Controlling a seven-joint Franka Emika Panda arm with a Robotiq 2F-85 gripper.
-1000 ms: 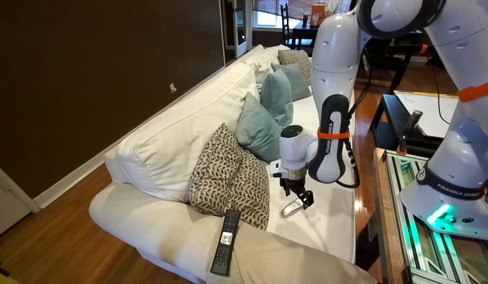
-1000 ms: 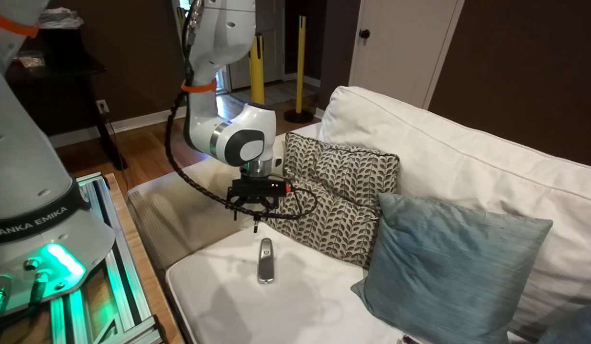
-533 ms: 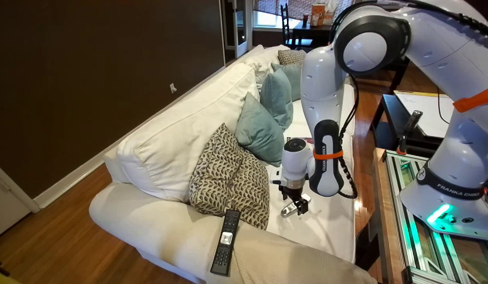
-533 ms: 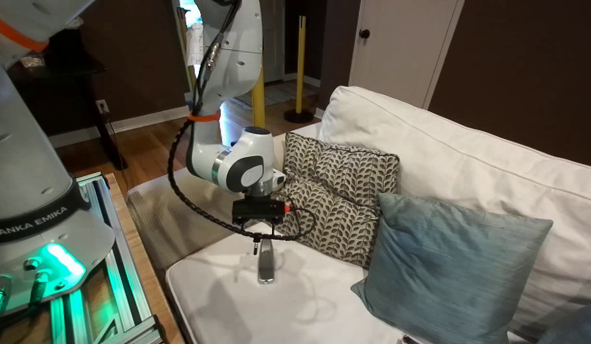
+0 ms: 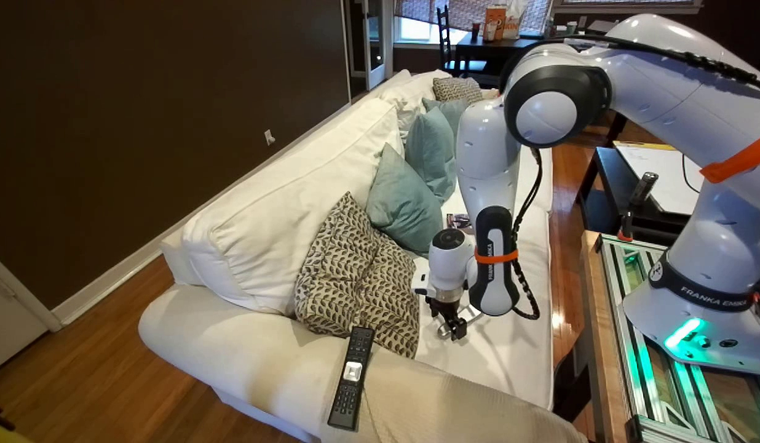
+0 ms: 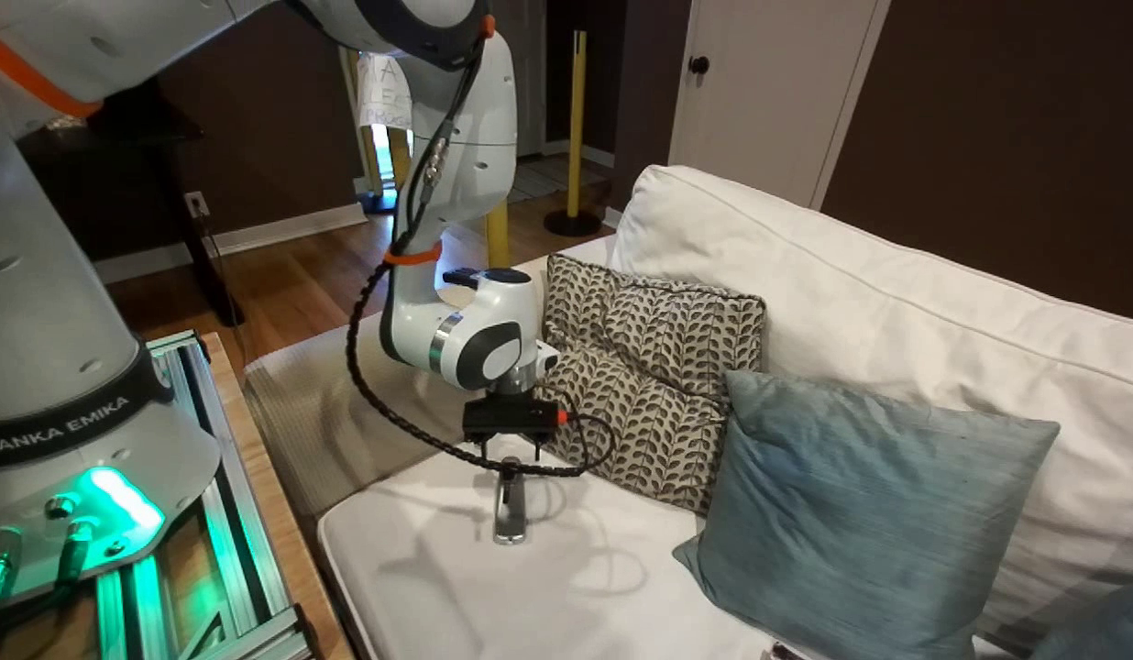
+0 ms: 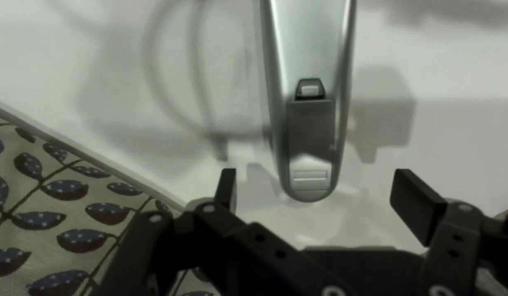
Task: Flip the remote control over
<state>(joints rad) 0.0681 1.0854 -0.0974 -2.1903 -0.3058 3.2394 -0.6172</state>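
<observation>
The gripper (image 7: 315, 187) hangs above the white seat cushion (image 6: 576, 577) — fingers (image 7: 226, 187) spread wide, holding nothing.
The silvery remote control (image 7: 309, 115) lies flat on that cushion — in the wrist view its rounded end shows between the fingers, gaps on both sides; the leaf-patterned pillow (image 6: 649, 376) leans at the cushion's back corner, and a black remote (image 5: 350, 378) rests on the sofa arm (image 5: 275, 357) beside the cushion.

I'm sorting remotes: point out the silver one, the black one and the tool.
Silver remote (image 7: 310, 89), wrist view: tab on its upturned face.
Black remote (image 5: 353, 371), in an exterior view: its silvery pad.
Tool (image 7: 317, 191), wrist view: gap between its fingertips.
</observation>
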